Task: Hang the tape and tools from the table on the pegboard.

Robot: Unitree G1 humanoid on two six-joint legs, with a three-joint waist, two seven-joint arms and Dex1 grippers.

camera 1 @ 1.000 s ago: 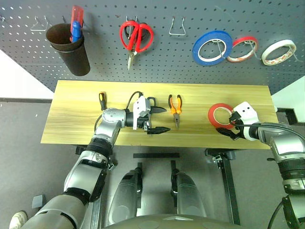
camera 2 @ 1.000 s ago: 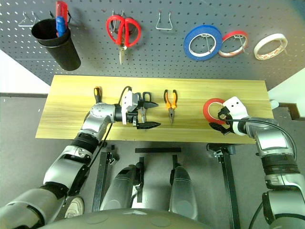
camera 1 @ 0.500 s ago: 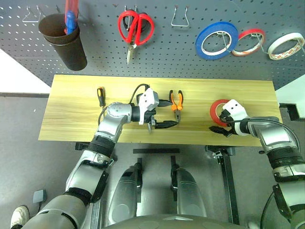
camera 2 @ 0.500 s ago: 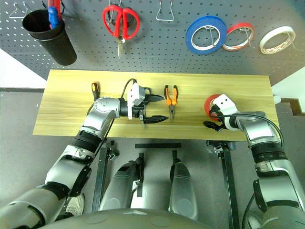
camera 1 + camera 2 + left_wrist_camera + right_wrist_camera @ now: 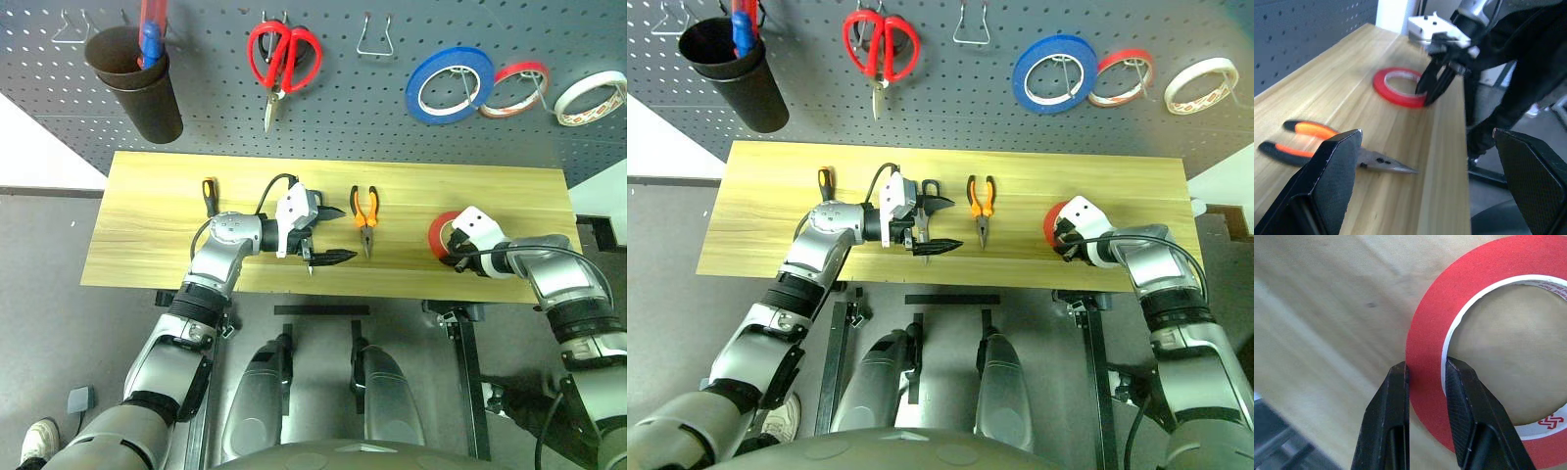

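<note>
Black fingers of the right gripper (image 5: 1426, 377) are pinched across the band of the wide solid red ring of tape (image 5: 1488, 293), one finger outside its rim and one inside the hole. The ring lies flat on the long light yellowish wooden table (image 5: 147, 206), toward its right end and about midway between the near and far edges. It looks light and stiff, a smooth red wall over a pale core, so a grip across the wall suits it; the glossy face may slip if the ring swings when lifted.

The left gripper (image 5: 328, 235) hangs over the middle of the table with its fingers spread wide and nothing between them. Just right of it lie the orange-and-black-handled pliers (image 5: 364, 212), hard steel with rubbery grips, heavier than the tape; best taken at the handles. Left of that arm rests the small screwdriver with black-and-orange handle (image 5: 209, 195).

Beyond the far edge rises the dark grey perforated pegboard (image 5: 343, 108), carrying wire hooks, a larger blue ring of tape (image 5: 449, 84), red-handled scissors (image 5: 282, 54) and a dark cup (image 5: 137, 78)
</note>
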